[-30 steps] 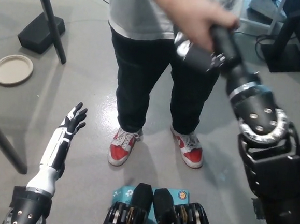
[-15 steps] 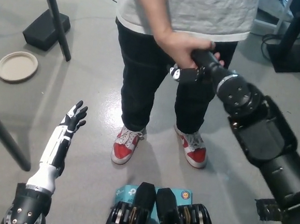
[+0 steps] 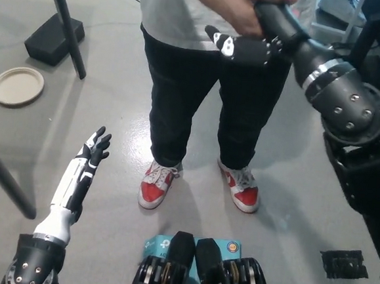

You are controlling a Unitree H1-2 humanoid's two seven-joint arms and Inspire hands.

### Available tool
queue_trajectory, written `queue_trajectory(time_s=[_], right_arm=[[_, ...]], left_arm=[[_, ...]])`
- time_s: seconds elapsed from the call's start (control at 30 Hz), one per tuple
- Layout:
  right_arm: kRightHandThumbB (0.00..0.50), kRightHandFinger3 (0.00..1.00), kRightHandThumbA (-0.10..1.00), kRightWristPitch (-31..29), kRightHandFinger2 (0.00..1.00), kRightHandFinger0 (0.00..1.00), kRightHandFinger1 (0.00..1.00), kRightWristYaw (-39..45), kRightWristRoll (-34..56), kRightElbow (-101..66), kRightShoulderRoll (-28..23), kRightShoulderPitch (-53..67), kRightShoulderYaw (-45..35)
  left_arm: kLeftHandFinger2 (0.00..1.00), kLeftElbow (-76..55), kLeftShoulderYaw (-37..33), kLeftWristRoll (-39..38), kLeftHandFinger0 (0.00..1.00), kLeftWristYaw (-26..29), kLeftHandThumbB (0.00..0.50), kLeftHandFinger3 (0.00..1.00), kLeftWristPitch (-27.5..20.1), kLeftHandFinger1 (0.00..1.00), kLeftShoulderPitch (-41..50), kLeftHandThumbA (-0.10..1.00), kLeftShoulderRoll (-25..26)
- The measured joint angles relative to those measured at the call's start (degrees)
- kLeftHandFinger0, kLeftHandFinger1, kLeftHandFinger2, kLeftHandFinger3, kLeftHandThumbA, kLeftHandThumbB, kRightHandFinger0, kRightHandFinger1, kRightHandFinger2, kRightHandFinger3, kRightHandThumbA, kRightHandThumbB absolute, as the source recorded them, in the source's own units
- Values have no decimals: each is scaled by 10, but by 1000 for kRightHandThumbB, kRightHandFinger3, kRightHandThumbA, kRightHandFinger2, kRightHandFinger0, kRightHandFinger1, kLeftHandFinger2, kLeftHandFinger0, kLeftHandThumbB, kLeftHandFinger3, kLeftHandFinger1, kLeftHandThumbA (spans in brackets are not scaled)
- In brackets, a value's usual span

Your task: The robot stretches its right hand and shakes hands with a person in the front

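The black right hand (image 3: 250, 48) is clasped from above by the person's hand (image 3: 237, 4), its fingers extended leftward, open. Below it, open floor (image 3: 114, 96) is seen. The left hand (image 3: 94, 149) is held low, fingers spread, empty.

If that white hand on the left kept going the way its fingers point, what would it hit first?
Probably nothing: the left hand points up and slightly right over bare floor, left of the person's legs. Depth is unclear.
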Motion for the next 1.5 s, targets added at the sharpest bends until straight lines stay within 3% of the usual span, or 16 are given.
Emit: queue_trajectory(time_s=[0.17, 0.3, 0.5, 0.83, 0.87, 0.9, 0.93, 1.1, 1.23, 1.27, 1.33, 1.43, 1.47, 1.5], right_arm=[[263, 1000, 487, 24, 1000, 1000, 1000, 10, 11, -82, -16, 10, -7], [307, 1000, 534, 49, 1000, 1000, 1000, 25, 10, -143, -25, 13, -10], [300, 1000, 498, 85, 1000, 1000, 1000, 82, -3, -185, -21, 0, -9], [279, 1000, 503, 77, 1000, 1000, 1000, 78, -13, 117, 16, -10, 22], [289, 1000, 501, 75, 882, 809, 867, 76, -15, 142, 19, -11, 23], [291, 1000, 500, 73, 812, 733, 801, 75, -16, 172, 22, -11, 26], [291, 1000, 504, 69, 1000, 1000, 1000, 73, -17, 205, 26, -12, 27], [297, 1000, 502, 28, 1000, 1000, 1000, 42, -23, 358, 50, -40, 29], [308, 1000, 548, -3, 1000, 1000, 1000, 22, -31, 416, 60, -64, 29], [376, 1000, 706, -11, 1000, 1000, 1000, 18, -32, 421, 61, -67, 29], [366, 1000, 852, -21, 1000, 1000, 1000, 13, -34, 415, 63, -65, 24], [370, 1000, 853, -34, 1000, 1000, 1000, 7, -29, 359, 66, -36, -1], [432, 1000, 979, -38, 1000, 1000, 1000, 5, -28, 349, 68, -29, -5], [475, 1000, 1000, -40, 1000, 1000, 1000, 4, -27, 343, 69, -23, -8]], left_arm=[[1000, 0, 0, 0, 1000, 0, 110, 1000, 0, 1000, 0, 941, 0], [1000, 0, 0, 0, 1000, 0, 99, 1000, 0, 1000, 0, 945, 0], [1000, -1, 0, 0, 1000, 0, 106, 1000, 0, 1000, 0, 934, 0], [1000, 0, 0, 0, 1000, 0, 120, 1000, 0, 1000, 1, 936, -1], [1000, 0, 0, 0, 1000, 0, 119, 1000, 0, 1000, 1, 935, -1], [1000, 0, 0, 0, 1000, 0, 119, 1000, 0, 1000, 1, 935, -1], [1000, 0, 0, 0, 1000, 0, 113, 1000, 0, 1000, 1, 936, -1], [1000, -2, 0, 0, 1000, -1, 113, 1000, 0, 1000, 0, 937, 1], [1000, -4, -1, 0, 1000, -2, 111, 1000, 1, 1000, -5, 936, 3], [1000, -4, -1, 0, 1000, -2, 124, 1000, 1, 1000, -5, 934, 4], [1000, -4, -1, -1, 1000, -3, 113, 1000, 1, 1000, -6, 921, 4], [1000, -4, -1, -1, 1000, -6, 114, 1000, 1, 1000, -7, 918, 5], [1000, -4, -1, -1, 1000, -6, 118, 1000, 1, 1000, -7, 917, 5], [1000, -4, -1, -1, 1000, -7, 117, 1000, 1, 1000, -7, 917, 5]])
